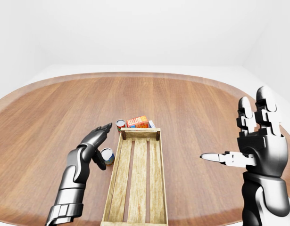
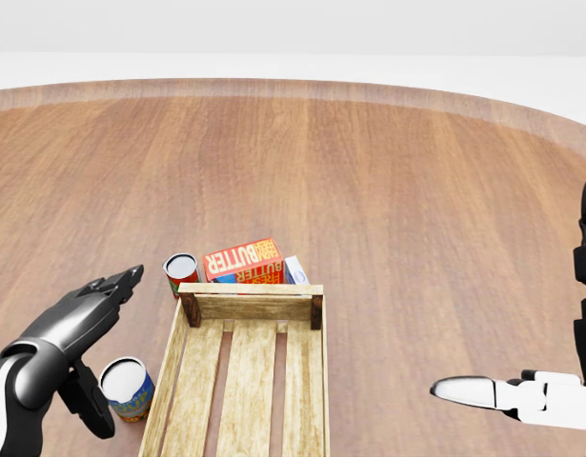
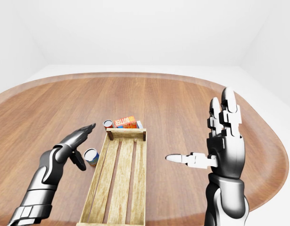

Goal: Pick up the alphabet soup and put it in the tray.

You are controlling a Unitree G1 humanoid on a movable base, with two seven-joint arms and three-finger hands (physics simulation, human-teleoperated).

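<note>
A small can with a blue and yellow label and a white lid [image 2: 128, 388], likely the alphabet soup, stands upright on the table just left of the wooden tray [image 2: 254, 307]. My left hand [image 2: 107, 357] is open right beside the can, with the thumb [image 2: 90, 414] to its left and the fingers [image 2: 111, 284] reaching above it, not closed round it. My right hand [image 1: 232, 129] is open and empty, raised at the right of the tray with its fingers pointing up. Nothing shows on the tray's slats.
A red can with a white lid [image 2: 181, 271] stands at the tray's top-left corner. A red butter box [image 2: 241, 259] and a small blue and white box [image 2: 295, 270] lie against the tray's top end. The oval wooden table [image 1: 192, 99] has white floor beyond it.
</note>
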